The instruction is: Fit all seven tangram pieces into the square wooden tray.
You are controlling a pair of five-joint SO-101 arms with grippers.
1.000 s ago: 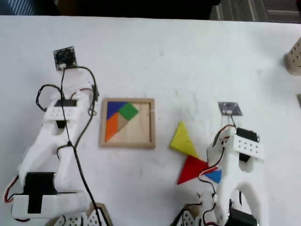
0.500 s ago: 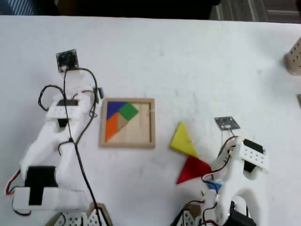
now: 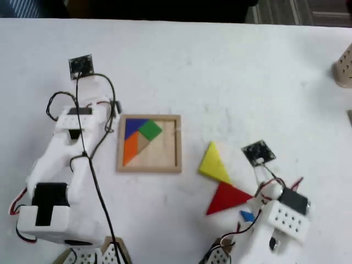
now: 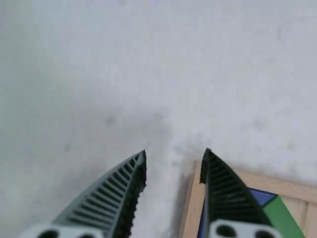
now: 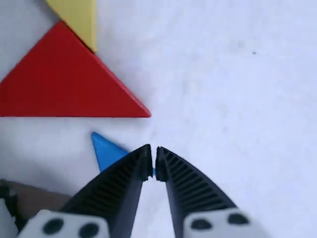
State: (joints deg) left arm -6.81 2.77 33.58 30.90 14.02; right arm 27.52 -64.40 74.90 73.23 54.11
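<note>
While one tray [image 3: 165, 155] holds four pieces [image 3: 137, 137] and three triangles [image 3: 225, 197] lie loose, right gripper [image 5: 153, 161], clenched, has pulled back; left gripper [image 4: 173, 166] gapes.

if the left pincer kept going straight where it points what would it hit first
Likely bare white table just off the wooden tray's corner; the left pincer's tray-side finger might clip the rim, depth unclear.

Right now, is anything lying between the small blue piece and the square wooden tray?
Yes. The red triangle lies flat between the small blue piece and the square wooden tray, with the yellow triangle touching its corner. Lifted over them, nothing visible blocks the way.
</note>
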